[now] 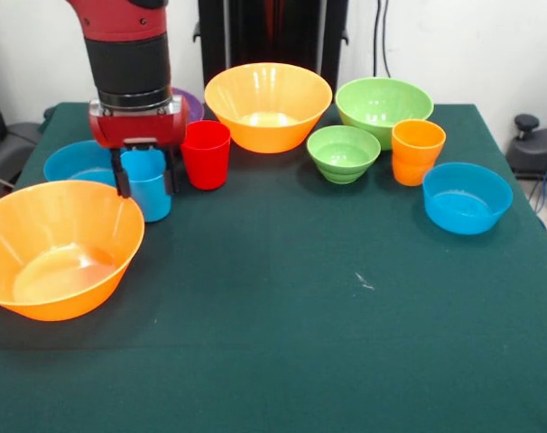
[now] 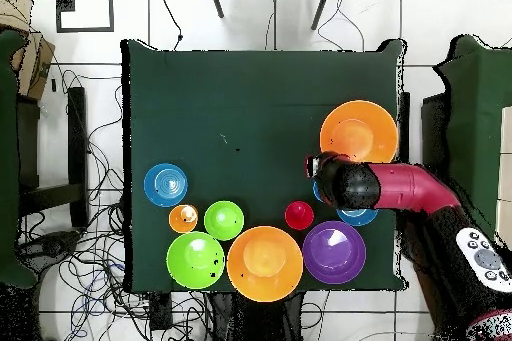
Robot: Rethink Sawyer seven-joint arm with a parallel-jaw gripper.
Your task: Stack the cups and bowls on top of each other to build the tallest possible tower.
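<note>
Light blue cup (image 1: 149,185), left of frame on the counter (image 1: 282,298), is below the pincer (image 1: 145,174), fingers open. Vertical lift advised, clearing the adjacent large orange bowl (image 1: 57,248) and red cup (image 1: 206,153).

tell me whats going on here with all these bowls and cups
The robot's pincer is open above the light blue cup, beside a large orange bowl and a small blue bowl. Nothing is stacked yet: the red cup, orange cup, the green bowls and the other bowls all sit separately on the green table.
</note>
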